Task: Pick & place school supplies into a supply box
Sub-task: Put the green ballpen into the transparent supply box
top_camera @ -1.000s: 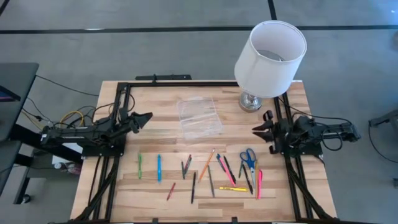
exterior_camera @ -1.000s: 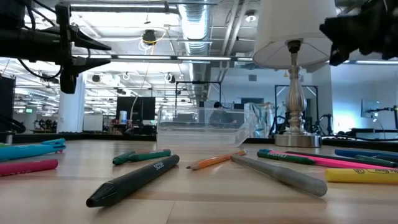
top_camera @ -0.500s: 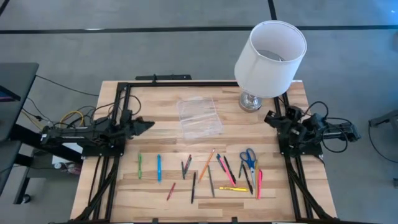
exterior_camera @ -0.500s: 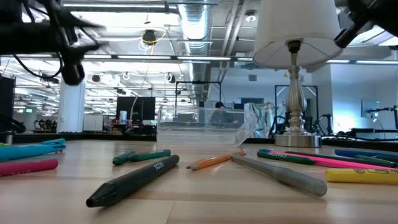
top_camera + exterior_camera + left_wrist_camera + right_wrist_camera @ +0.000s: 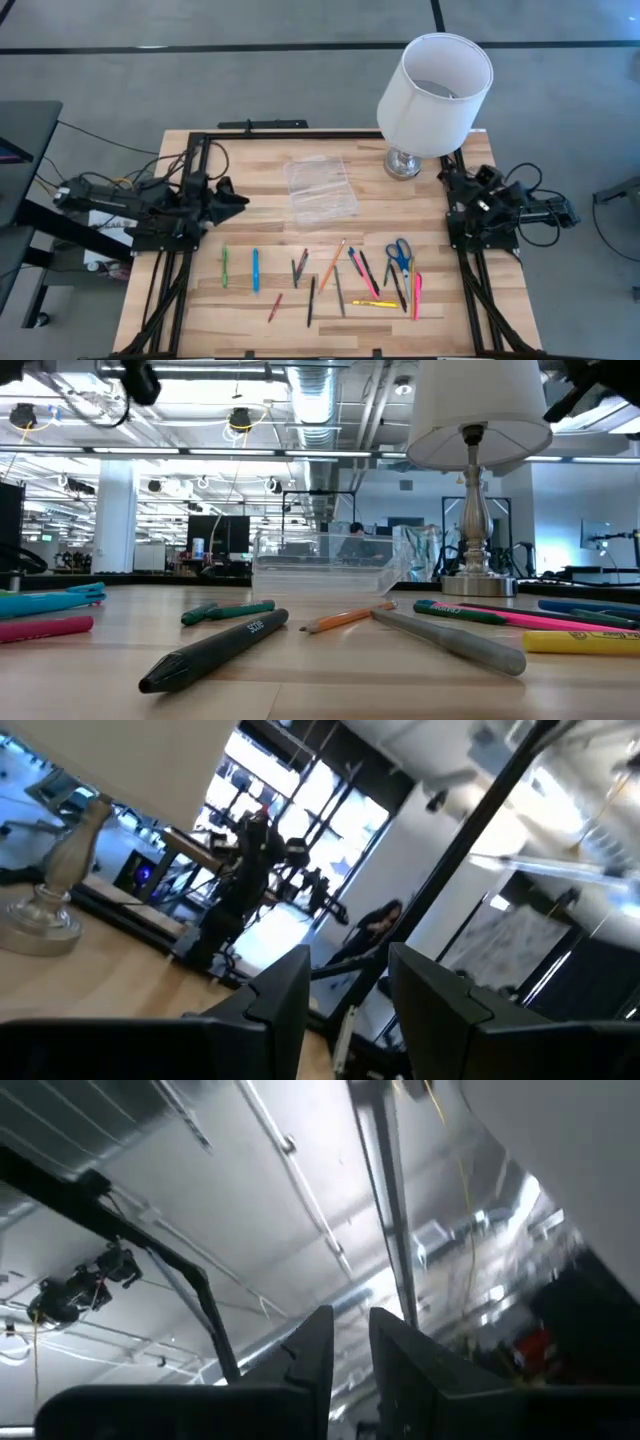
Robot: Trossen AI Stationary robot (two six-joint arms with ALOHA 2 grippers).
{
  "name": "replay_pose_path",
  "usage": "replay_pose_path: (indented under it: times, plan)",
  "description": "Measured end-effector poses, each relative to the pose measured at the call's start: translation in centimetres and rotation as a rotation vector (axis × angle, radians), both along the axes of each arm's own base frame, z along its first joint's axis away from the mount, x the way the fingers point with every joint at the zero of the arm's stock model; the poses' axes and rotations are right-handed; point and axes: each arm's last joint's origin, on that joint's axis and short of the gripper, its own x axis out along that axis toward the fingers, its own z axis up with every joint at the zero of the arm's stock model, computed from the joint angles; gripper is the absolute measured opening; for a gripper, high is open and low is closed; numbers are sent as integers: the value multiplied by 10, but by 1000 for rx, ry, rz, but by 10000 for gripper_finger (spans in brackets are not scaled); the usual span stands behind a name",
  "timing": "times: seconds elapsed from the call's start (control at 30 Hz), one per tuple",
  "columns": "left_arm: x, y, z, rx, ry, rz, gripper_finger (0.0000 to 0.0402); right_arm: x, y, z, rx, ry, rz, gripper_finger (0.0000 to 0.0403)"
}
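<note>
Nothing has been picked up yet: the step in hand looks like the very start of the task, with both arms moving above the sides of the pale wooden bench and every supply lying loose.

The small clear shallow plastic supply box sits empty near the bench's centre, a little toward twelve o'clock, just at nine o'clock of the white-shaded lamp on a silver base. The school supplies lie in a scattered row toward six o'clock: a green pen, a blue pen, an orange pencil, a yellow marker, a pink marker and the small blue-handled scissors, among other dark and red pens.

The left gripper hangs at the nine o'clock edge, raised off the wood and pointing toward the box; its wrist view shows a clear gap between the fingers with nothing in it, so it is released. The right gripper is tucked at the three o'clock edge beside the lamp base, tilted up toward the ceiling; its fingers stand a narrow gap apart, also empty.

The next move probably calls for one arm to swing in over the row, drop down and close across a single pen's narrow shaft; the right arm is nearer the scissors and markers.
</note>
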Motion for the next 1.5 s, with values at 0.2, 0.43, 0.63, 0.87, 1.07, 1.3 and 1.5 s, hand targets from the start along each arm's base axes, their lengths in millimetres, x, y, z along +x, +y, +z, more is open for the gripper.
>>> replay_pose_path:
  times: [0.2,0.43,0.63,0.87,1.07,1.3,1.5]
  plan:
    - [34,-7,7,67,110,-13,132,-1,3,20,-51,-14,39,63]
    - [56,-9,-14,83,254,11,132,30,14,73,-266,262,96,63]
    - [59,-10,-17,81,278,10,132,64,22,110,-318,652,84,63]
    - [50,-14,-32,-61,471,-25,132,85,33,126,-155,1107,47,63]
    - [35,-28,-54,-275,737,-36,132,104,46,118,-42,1345,-23,63]
    - [25,-44,-64,-436,827,35,132,114,55,101,34,1472,-47,63]
    - [18,-53,-63,-525,939,116,132,120,58,96,48,1500,-41,63]
